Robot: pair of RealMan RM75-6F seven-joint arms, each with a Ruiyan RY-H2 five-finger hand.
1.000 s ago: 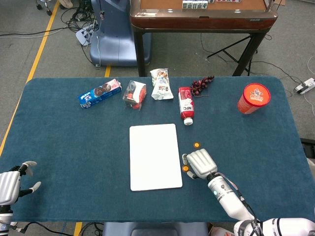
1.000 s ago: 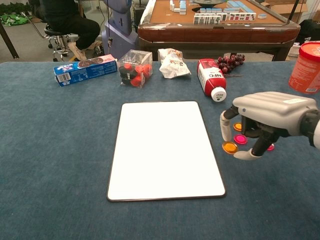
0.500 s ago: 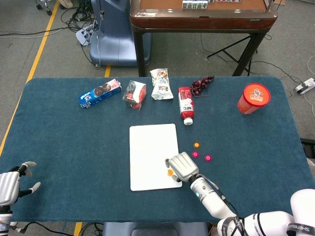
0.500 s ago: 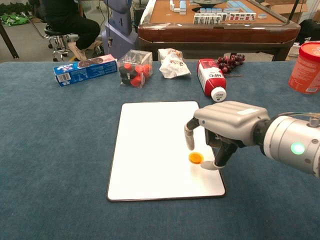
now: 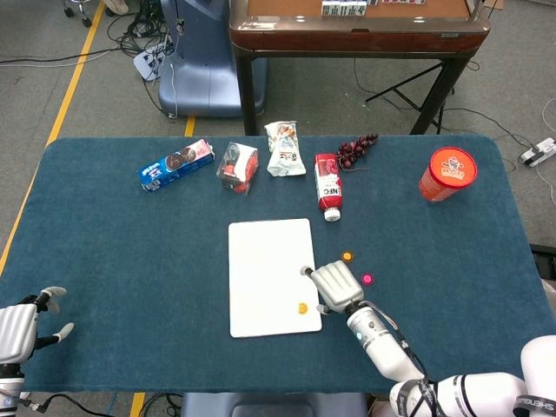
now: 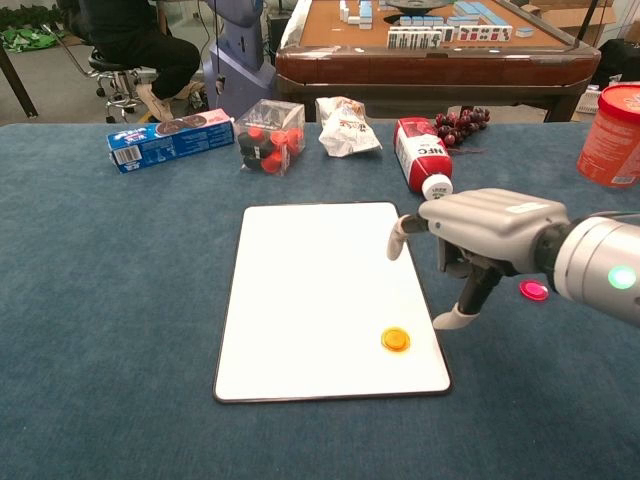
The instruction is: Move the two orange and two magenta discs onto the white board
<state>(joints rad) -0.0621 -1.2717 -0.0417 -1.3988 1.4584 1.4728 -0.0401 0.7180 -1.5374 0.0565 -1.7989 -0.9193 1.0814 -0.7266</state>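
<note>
The right robot hand hides one magenta disc (chest view)

Grey floor with a yellow line running diagonally at 10 o'clock, loose cables trailing nearby at 11 o'clock. Dark wood-framed mahjong table at 12 o'clock, tiles racked along its brown top, with a blue-grey machine base just to its left. In the chest view, at 11 o'clock, a wheeled stool occupied by a seated person in dark clothing.
</note>
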